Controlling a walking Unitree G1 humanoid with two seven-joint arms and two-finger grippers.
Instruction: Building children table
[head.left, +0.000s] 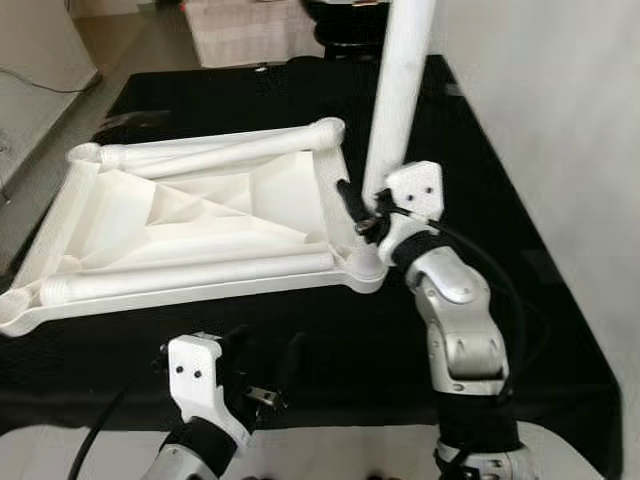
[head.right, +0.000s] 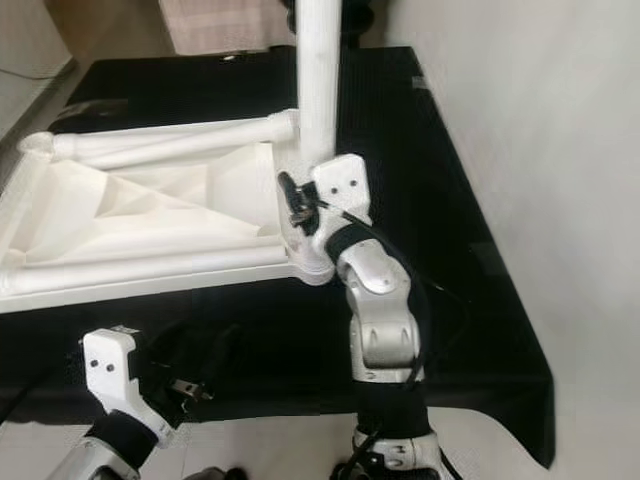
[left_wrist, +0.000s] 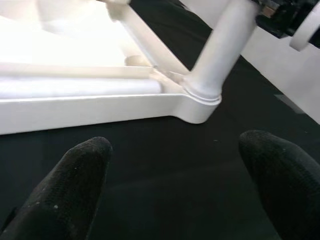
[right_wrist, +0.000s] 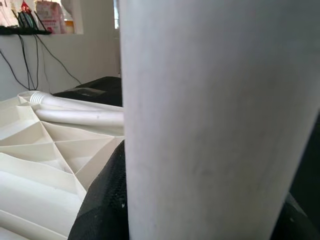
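**Upturned child's table top with one leg standing in its corner socket**

The white plastic table top (head.left: 200, 225) lies underside up on the black-covered surface (head.left: 330, 340), its ribbed triangular bracing exposed. One white leg (head.left: 400, 85) stands upright in the corner socket (left_wrist: 200, 97) nearest the robot's right side. Three more loose legs lie flat inside the frame: two along the far edge (head.left: 230, 145), one along the near edge (head.left: 190, 275).

The right gripper (head.left: 368, 212) is at the base of the upright leg, its black fingers (right_wrist: 102, 200) clenched around the tube just above the socket; in the right wrist view the leg spans most of the frame, with the ribbed underside beside it.

The left gripper (head.left: 262, 365) hovers low over the black surface, near the table top's front edge and apart from it. Its fingers (left_wrist: 75, 185) are spread wide and grasp nothing.

No brand, label or writing can be read on the table parts. A pale wall (head.left: 560, 120) runs along the surface's right side.
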